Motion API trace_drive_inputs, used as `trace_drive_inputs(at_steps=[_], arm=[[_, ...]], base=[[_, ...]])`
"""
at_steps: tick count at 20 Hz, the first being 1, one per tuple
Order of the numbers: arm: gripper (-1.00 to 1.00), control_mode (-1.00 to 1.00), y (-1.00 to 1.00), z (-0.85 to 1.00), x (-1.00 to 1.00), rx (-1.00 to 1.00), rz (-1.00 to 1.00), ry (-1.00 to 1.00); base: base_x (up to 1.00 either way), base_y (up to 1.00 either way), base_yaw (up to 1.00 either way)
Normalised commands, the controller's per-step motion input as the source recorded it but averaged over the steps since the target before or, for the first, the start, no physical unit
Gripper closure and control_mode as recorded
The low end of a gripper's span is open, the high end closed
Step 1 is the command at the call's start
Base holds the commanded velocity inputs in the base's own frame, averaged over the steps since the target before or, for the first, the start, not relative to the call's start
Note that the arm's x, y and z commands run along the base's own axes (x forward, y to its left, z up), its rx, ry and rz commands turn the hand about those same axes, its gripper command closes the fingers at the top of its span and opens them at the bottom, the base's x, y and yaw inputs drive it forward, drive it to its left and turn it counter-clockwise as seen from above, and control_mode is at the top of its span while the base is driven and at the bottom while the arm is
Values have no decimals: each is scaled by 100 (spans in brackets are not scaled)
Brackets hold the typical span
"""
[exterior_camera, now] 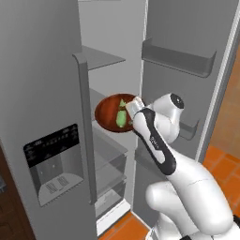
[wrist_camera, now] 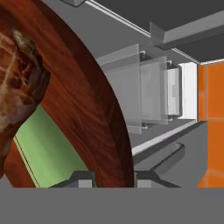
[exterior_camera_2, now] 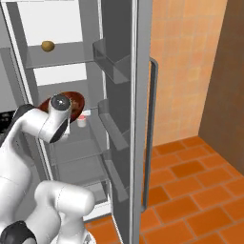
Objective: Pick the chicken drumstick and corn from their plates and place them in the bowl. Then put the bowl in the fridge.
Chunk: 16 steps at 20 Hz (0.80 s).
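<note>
My gripper (exterior_camera: 132, 108) is shut on the rim of the dark reddish-brown bowl (exterior_camera: 108, 114) and holds it up at the opening of the grey fridge (exterior_camera: 51, 93). The pale green corn (exterior_camera: 122, 117) lies in the bowl. In the hand view the bowl (wrist_camera: 87, 109) curves past the gripper (wrist_camera: 114, 179), with the reddish-brown chicken drumstick (wrist_camera: 17, 87) and the corn (wrist_camera: 48, 153) inside it. From the right base view the bowl (exterior_camera_2: 77, 99) sits partly behind my arm, over a glass shelf. The plates are out of view.
The left fridge door carries a black dispenser panel (exterior_camera: 52, 154). The right door (exterior_camera: 187, 93) stands open with grey bins (exterior_camera: 178, 58). A small brown item (exterior_camera_2: 47, 45) lies on an upper shelf and a small white cup (exterior_camera_2: 82, 121) on a lower one. Orange tiled floor (exterior_camera_2: 190, 190) lies to the right.
</note>
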Motion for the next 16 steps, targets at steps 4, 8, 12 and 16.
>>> trace_drive_inputs(at_steps=[4,8,12,16], arm=[[100,-100,45,2,79,-1,-10,10],[100,-100,32,0,67,0,-2,0],[100,-100,0,-1,79,2,0,0],[100,-100,28,-12,74,3,0,1]], base=[[0,0,0],[0,0,0],[0,0,0],[0,0,0]])
